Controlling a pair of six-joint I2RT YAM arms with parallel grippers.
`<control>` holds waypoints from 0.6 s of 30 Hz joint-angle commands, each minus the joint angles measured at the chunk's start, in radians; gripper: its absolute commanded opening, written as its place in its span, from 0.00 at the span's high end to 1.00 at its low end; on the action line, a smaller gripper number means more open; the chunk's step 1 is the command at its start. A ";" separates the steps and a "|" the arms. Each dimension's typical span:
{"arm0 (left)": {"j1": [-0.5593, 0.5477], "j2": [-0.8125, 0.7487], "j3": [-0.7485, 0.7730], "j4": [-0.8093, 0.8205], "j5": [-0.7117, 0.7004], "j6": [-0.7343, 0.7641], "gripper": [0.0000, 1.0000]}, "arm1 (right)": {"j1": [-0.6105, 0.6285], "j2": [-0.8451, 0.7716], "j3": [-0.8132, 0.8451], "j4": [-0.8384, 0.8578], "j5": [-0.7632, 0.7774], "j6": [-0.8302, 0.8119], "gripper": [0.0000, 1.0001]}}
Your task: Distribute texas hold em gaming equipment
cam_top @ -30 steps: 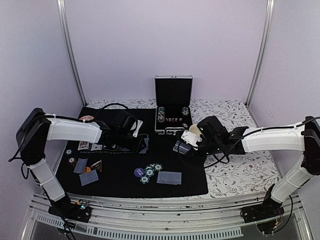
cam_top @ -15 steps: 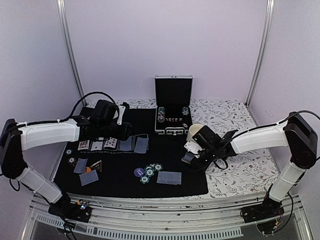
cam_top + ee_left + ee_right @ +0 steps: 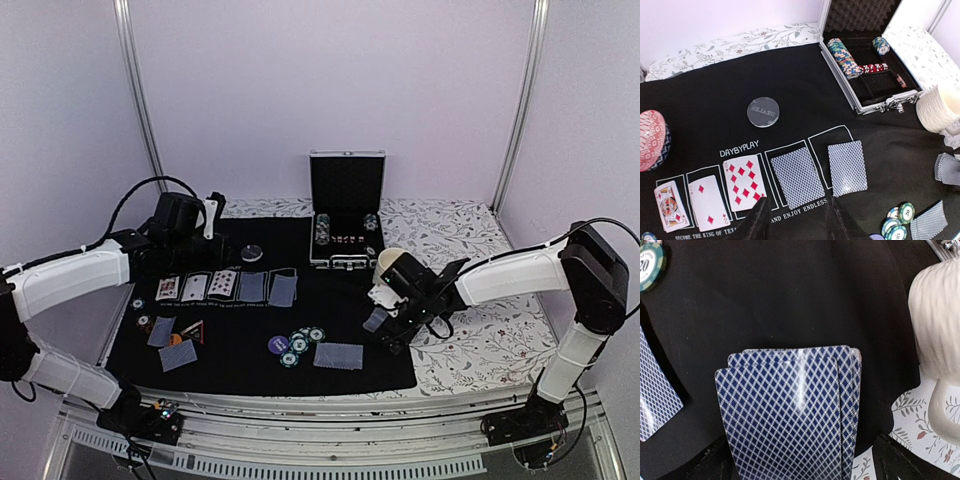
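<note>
Five cards lie in the mat's printed row: three face up and two blue-backed, one beside the other. My left gripper hovers over the near edge of that row, open with nothing between its fingers. A clear dealer button rests behind the row. The blue-backed deck is held just above the black mat between the widely spread fingers of my right gripper. Green-and-white chips, a purple button and loose cards sit near the front.
An open metal chip case stands at the back centre. The cream mug is close to the right of the deck, at the mat's edge. More cards, chips and an orange button lie front left. A red patterned bowl sits far left.
My left arm has pulled back to the left. My right gripper has moved down beside the mug with the deck still in its jaws.
</note>
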 commanded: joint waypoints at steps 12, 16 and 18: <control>0.270 -0.202 -0.024 0.082 -0.040 0.075 0.38 | -0.071 -0.354 0.184 0.054 -0.256 -0.157 0.01; 0.427 -0.222 -0.056 0.184 -0.080 0.075 0.35 | -0.327 -0.531 0.096 0.372 -0.308 -0.062 0.01; 0.510 -0.222 -0.078 0.246 -0.133 0.069 0.27 | -0.477 -0.599 0.028 0.496 -0.294 0.005 0.01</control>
